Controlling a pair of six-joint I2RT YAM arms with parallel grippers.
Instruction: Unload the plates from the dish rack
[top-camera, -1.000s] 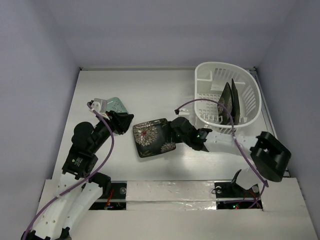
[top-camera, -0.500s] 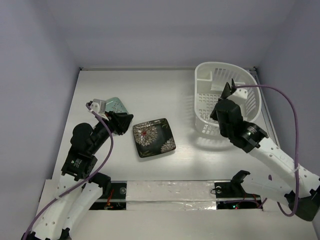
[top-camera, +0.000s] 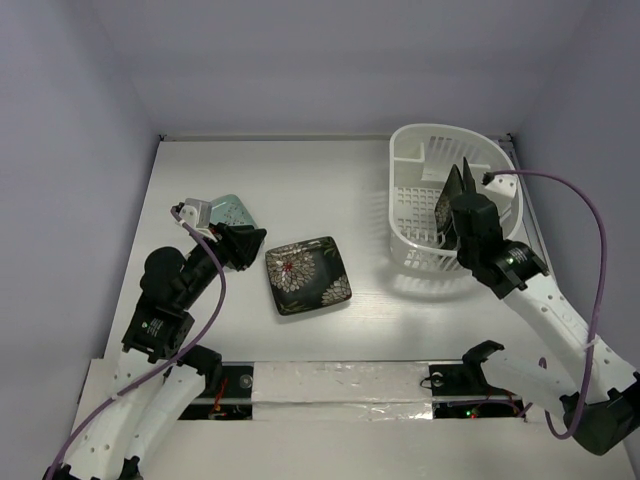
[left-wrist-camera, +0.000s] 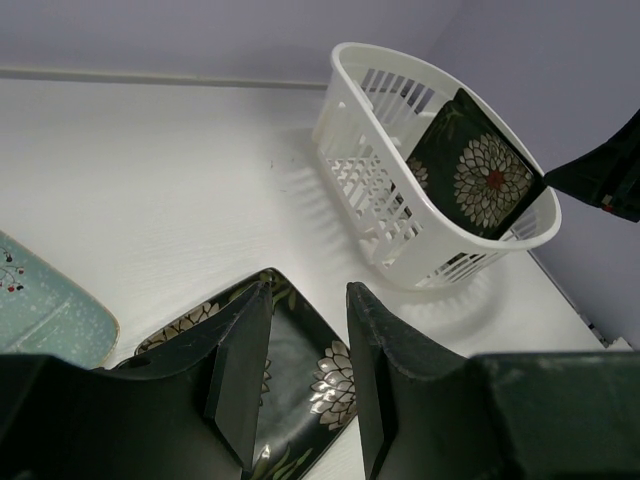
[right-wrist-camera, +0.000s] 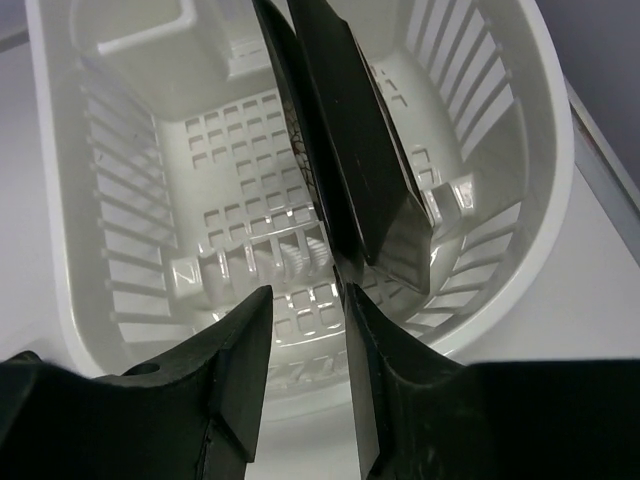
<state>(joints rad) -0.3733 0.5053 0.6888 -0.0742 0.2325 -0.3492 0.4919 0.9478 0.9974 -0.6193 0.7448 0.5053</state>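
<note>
The white dish rack stands at the back right; it also shows in the left wrist view and the right wrist view. Two dark plates stand on edge inside it, close together; one shows a white flower. A dark flower plate lies flat on the table. A pale mint plate lies at the left. My right gripper is open and empty over the rack's near end, fingertips just short of the plates' lower edge. My left gripper is open and empty beside the flat flower plate.
The rack has a small square compartment at its far end. Purple cables loop off both arms. Walls enclose the table on three sides. The mint plate's corner shows at the left edge of the left wrist view.
My right arm left the flower plate flat on the table and swung right to the rack, then settled over the standing plates. The left arm has not moved.
</note>
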